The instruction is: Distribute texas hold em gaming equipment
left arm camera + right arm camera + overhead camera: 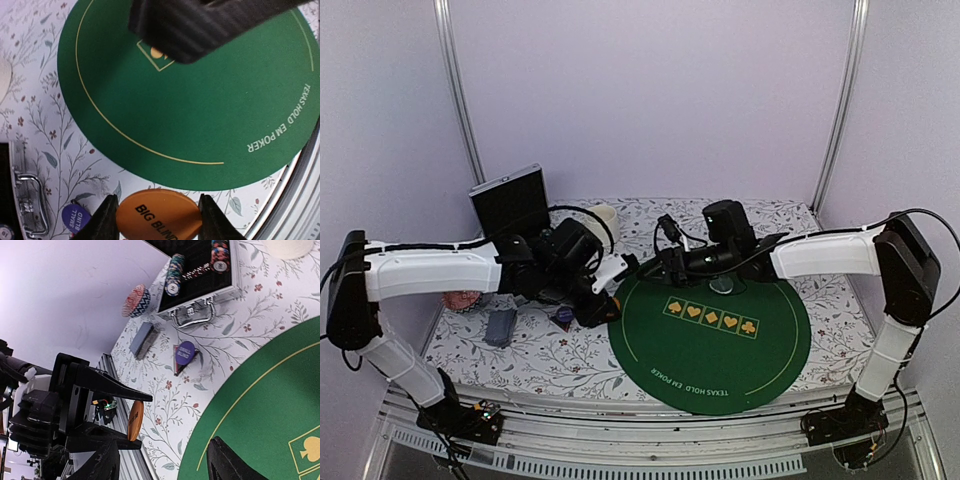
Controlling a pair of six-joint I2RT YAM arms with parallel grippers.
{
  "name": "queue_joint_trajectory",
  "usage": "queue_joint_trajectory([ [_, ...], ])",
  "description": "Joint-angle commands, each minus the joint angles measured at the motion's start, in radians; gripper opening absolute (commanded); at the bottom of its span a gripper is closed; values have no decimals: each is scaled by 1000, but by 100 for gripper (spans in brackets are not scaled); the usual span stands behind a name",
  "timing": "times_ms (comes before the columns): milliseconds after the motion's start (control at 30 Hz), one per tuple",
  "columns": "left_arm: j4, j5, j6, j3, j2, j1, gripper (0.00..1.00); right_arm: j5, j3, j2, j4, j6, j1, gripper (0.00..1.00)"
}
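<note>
Left gripper [157,223] is pinching the orange disc [159,212] across its rim, "BIG BLIND" face toward the wrist cam. The grip looks centred, with a finger [104,221] on each side. The disc sits just off the left rim of the mat [720,350], mid-counter. The right wrist view shows it edge-on with nothing under it, so I read it as lifted clear.

Right gripper [162,455] is spread and empty, hanging over the far-left part of the mat, near the left one.

Rest of the kit is on the left half of the counter:
- purple disc [184,353] on the token [178,368], just left of the mat
- cards [141,339] further toward the left edge
- chips [174,274] in the case [200,302] at the far-left corner

My read of the step: hand the orange disc over to the right gripper.

To do it well:
- keep the pinch firm, since the rim hold is thin and could slip or twist
- bring the disc to the right gripper's open fingers
- steady the disc before the handover; I can't tell its tilt from here
- wait until the right gripper closes on it, open, then back straight off so the fingers don't drag it
- don't sweep back over the purple disc
</note>
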Motion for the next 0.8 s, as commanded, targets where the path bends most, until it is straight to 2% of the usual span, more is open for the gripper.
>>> queue_joint_trajectory([
  [0,69,17,86,34,-55,-14,1,-99,-59,-60,105,44,4,62],
  [100,93,-4,116,36,-72,-39,1,-151,-96,-66,192,90,4,62],
  [200,144,-35,147,18,-94,-67,1,-172,-96,-50,225,131,10,57],
  [400,180,-50,168,13,-95,-82,1,-218,-42,14,271,153,42,56],
  [467,183,-50,172,13,-92,-88,1,-222,-24,41,285,169,44,52],
  [533,189,-59,176,12,-92,-91,1,-228,-6,69,288,184,45,46],
  [600,190,-64,178,11,-88,-92,1,-239,6,84,297,190,49,35],
  [700,191,-67,178,8,-80,-93,1,-247,8,85,296,189,53,6],
  [767,188,-74,168,6,-77,-93,3,-230,-7,65,278,180,50,2],
])
